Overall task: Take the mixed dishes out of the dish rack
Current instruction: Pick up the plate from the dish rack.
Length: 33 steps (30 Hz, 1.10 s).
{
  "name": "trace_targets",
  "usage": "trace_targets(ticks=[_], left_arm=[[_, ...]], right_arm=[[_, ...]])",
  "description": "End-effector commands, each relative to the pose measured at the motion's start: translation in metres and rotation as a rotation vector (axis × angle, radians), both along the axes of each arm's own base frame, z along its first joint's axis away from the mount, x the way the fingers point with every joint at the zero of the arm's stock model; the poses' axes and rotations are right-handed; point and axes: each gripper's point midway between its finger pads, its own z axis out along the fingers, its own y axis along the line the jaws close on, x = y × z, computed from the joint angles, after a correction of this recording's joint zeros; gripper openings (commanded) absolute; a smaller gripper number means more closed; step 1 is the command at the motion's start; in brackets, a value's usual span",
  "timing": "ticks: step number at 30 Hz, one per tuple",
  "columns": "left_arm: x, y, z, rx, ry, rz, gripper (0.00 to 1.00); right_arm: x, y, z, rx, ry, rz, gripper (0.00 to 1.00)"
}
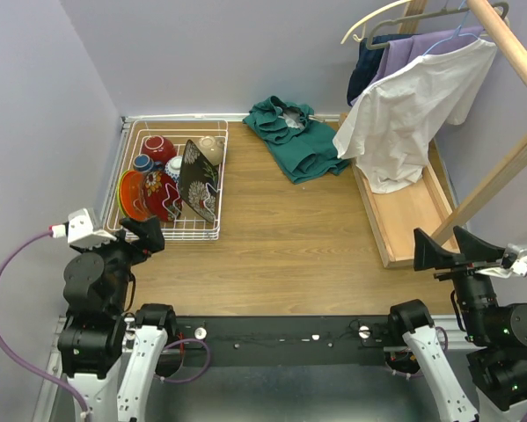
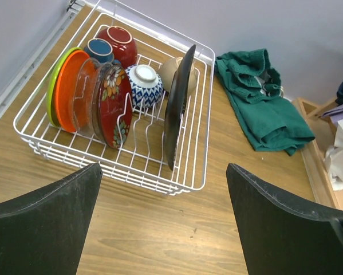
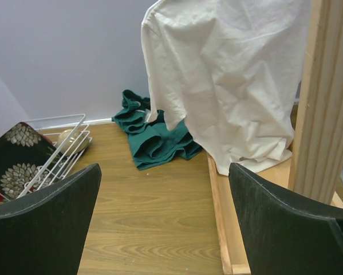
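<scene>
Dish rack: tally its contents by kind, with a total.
Plates: 5 (black square plate, red plate, orange plate, clear plate, lime-green plate)
Bowls: 3 (red bowl, blue-white bowl, beige bowl)
Cups: 1 (dark-blue mug)
Total: 9

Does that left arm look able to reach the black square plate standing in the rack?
Probably yes. The left gripper is open just short of the dish rack, and the black square plate stands on edge with its top rim bare; nothing lies between.
</scene>
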Motion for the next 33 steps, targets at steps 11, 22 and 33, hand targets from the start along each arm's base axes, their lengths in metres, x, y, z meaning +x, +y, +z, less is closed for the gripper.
trace_targets(ticks=[11,22,33], left_arm=[[0.079,-0.012,0.019,0.088,0.265,-0.091,0.99],[0.166,-0.026,0.000,0.071,0.360,-0.142,0.99],[0.221,-0.024,-0.046,0.311,0.593,-0.065,0.99]], right_arm=[[0.000,0.026,0.002,-0.013,-0.034,0.169,1.00],[0.041,0.056,-0.024,-0.105,0.163,0.249,1.00],[0.075,0.099,-0.063,-0.213,0.362,0.423,1.00]])
